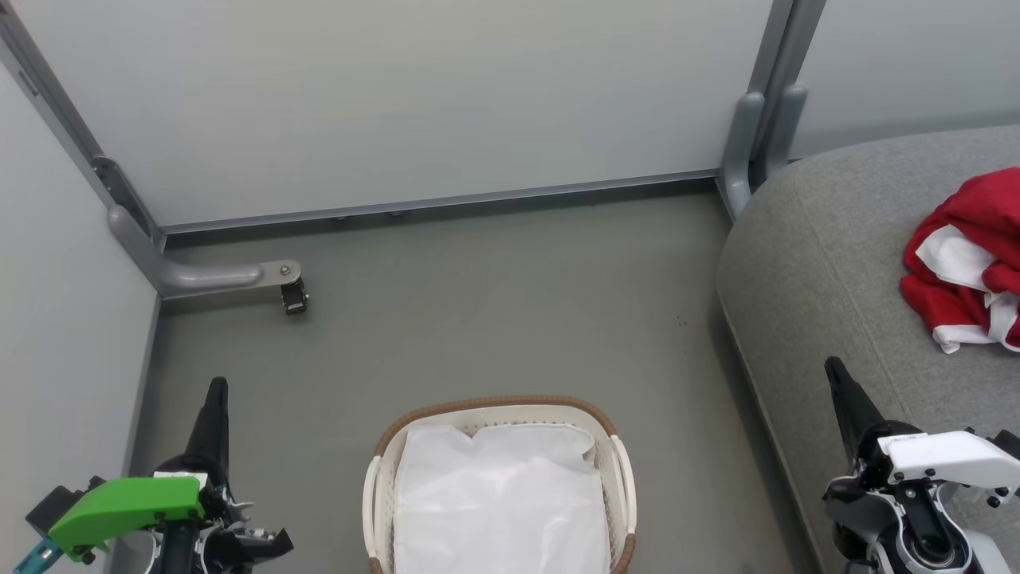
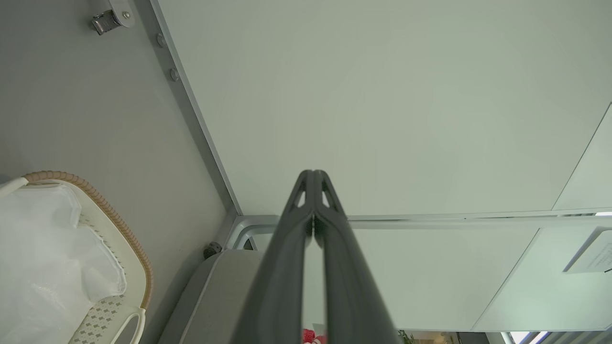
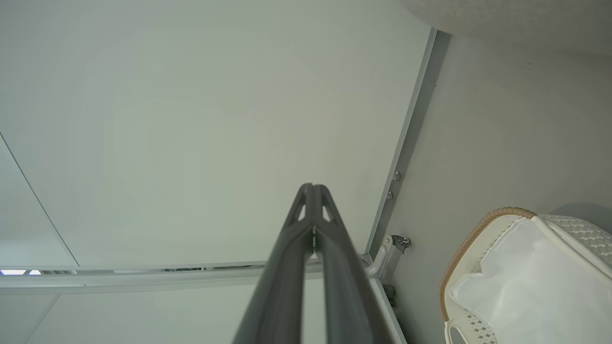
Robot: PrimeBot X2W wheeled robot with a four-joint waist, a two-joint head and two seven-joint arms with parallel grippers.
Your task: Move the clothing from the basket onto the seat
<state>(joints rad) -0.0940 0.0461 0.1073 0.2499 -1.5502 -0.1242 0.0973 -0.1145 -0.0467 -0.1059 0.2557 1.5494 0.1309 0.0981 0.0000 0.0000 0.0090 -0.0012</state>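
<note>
green cover (image 1: 127, 506), white cover (image 1: 948, 458), possibly teal clip (image 1: 24, 560)

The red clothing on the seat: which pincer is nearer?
Right. In the head view the right pincer is lower-left of the clothing, at the edge of the seat; the left pincer is far left, past the basket.

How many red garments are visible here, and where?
1 red bundle, on the grey seat at the head view's right edge. It is bunched and cut off by the frame, so it may hide a second garment. In the basket I see just the white liner.
</note>
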